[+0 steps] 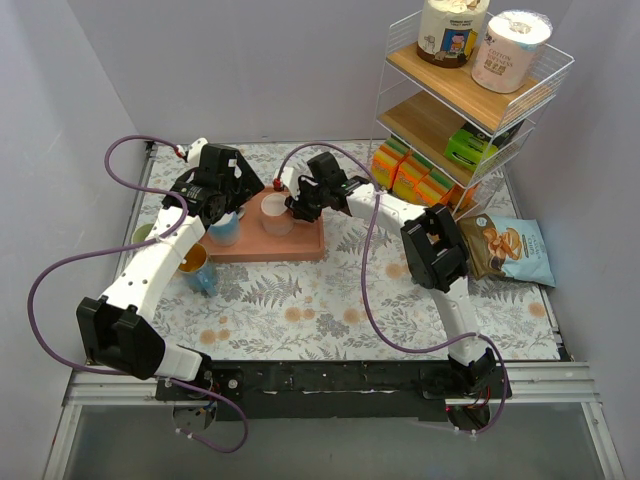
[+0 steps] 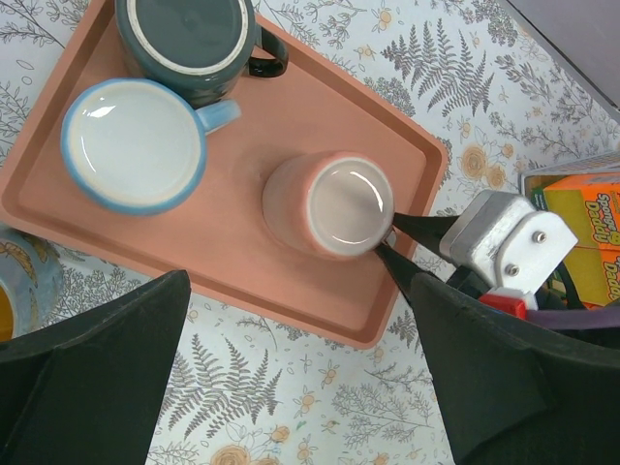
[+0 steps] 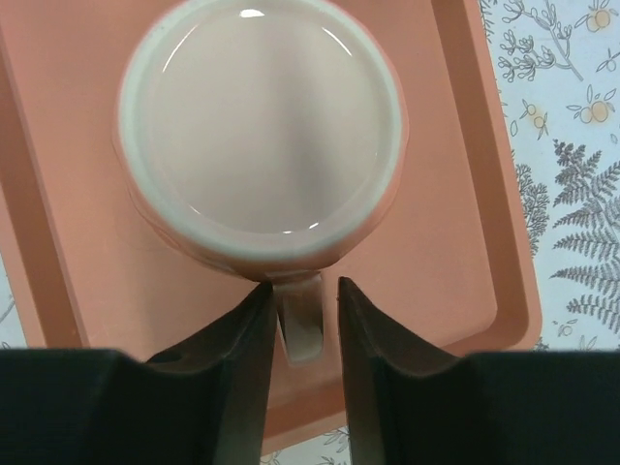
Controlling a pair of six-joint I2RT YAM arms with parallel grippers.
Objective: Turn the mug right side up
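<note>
Straddling the handle [image 3: 302, 331] of the mug [image 3: 260, 126], the right pincer [image 3: 302, 291] stands unclamped.

Pink mug [image 1: 277, 218] partly hidden behind the right jaws

The mug [image 3: 260, 126] is glossy salmon pink, with a thick white rim and a small loop handle pointing to the bottom of the right wrist view. It stands on end on the pink tray [image 3: 465, 242], near the tray's right edge. Its pale round face is turned up, but whether that is the mouth or the base is unclear.
</note>
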